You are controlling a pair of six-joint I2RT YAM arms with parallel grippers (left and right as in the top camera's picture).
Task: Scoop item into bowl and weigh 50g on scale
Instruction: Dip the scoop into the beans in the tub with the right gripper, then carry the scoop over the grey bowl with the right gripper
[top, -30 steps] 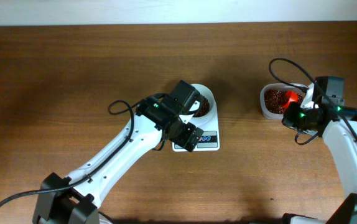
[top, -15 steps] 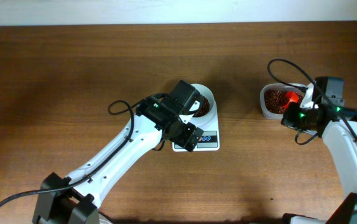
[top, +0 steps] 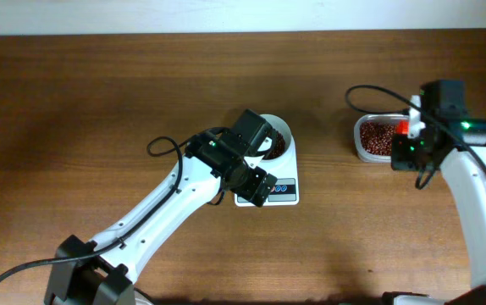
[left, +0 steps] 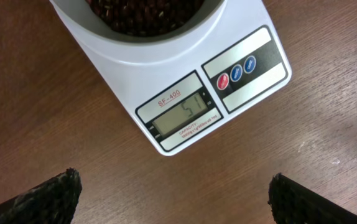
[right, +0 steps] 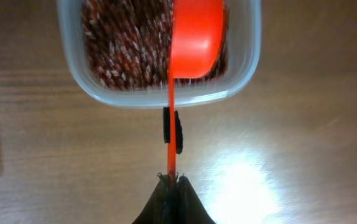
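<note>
The white bowl with dark reddish-brown beans sits on the white scale; its rim shows in the left wrist view. The scale display reads about 51. My left gripper is open and empty, hovering over the table just in front of the scale. My right gripper is shut on the thin handle of the orange-red scoop, whose cup hangs over more beans in the clear plastic tub. In the overhead view the scoop is mostly hidden by the right arm beside the tub.
Bare brown wooden table all around. A black cable loops from the right arm behind the tub. The left arm stretches diagonally from the lower left towards the scale.
My right gripper has lifted and moved back with the scoop, which now shows less over the tub. The left arm, bowl and scale have not moved.
</note>
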